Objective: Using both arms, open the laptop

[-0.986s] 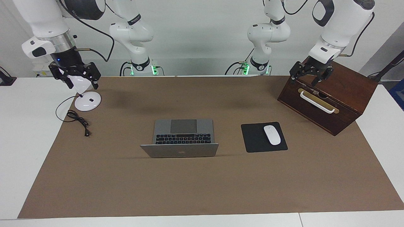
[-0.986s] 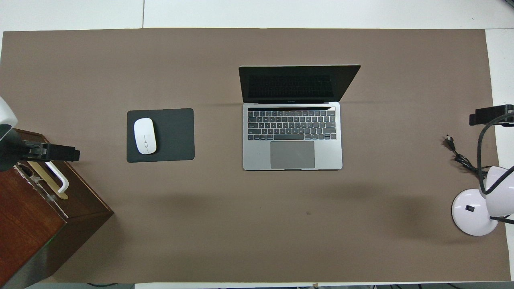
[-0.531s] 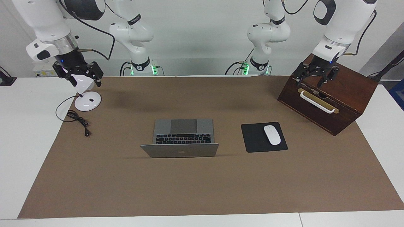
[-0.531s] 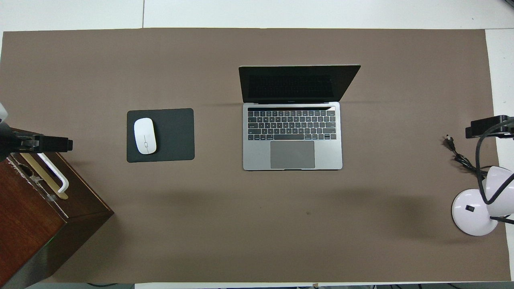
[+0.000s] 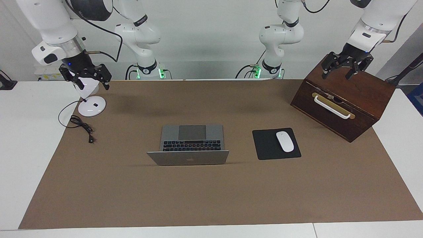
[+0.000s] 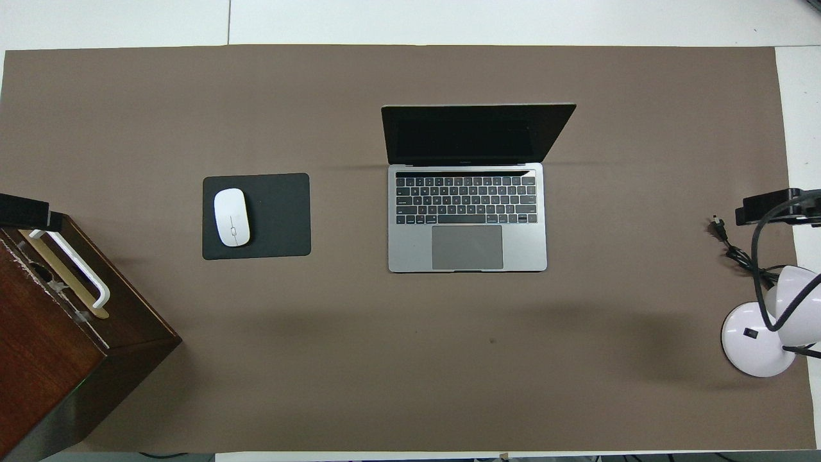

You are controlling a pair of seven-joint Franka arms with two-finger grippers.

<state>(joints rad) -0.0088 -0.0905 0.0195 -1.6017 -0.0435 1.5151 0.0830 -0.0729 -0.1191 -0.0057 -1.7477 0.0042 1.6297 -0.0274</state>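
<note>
The silver-grey laptop (image 5: 191,142) (image 6: 467,218) stands open in the middle of the brown mat, its lid up and its black keyboard and grey trackpad facing the robots. Nothing touches it. My left gripper (image 5: 347,66) (image 6: 22,210) hangs open in the air over the top of the wooden box, with nothing between its fingers. My right gripper (image 5: 87,76) (image 6: 776,205) hangs open over the white desk lamp, at the right arm's end of the table, and holds nothing. Both grippers are well away from the laptop.
A dark wooden box (image 5: 343,102) (image 6: 51,333) with a white handle sits at the left arm's end. A black mouse pad (image 5: 267,147) (image 6: 276,215) carries a white mouse (image 5: 285,141) (image 6: 231,217) beside the laptop. A white lamp (image 5: 92,106) (image 6: 750,340) and its black cable (image 5: 82,127) lie at the right arm's end.
The left gripper has risen from the box's handle edge to above its top, toward the table's end. The right gripper has shifted slightly over the lamp. The laptop has not moved.
</note>
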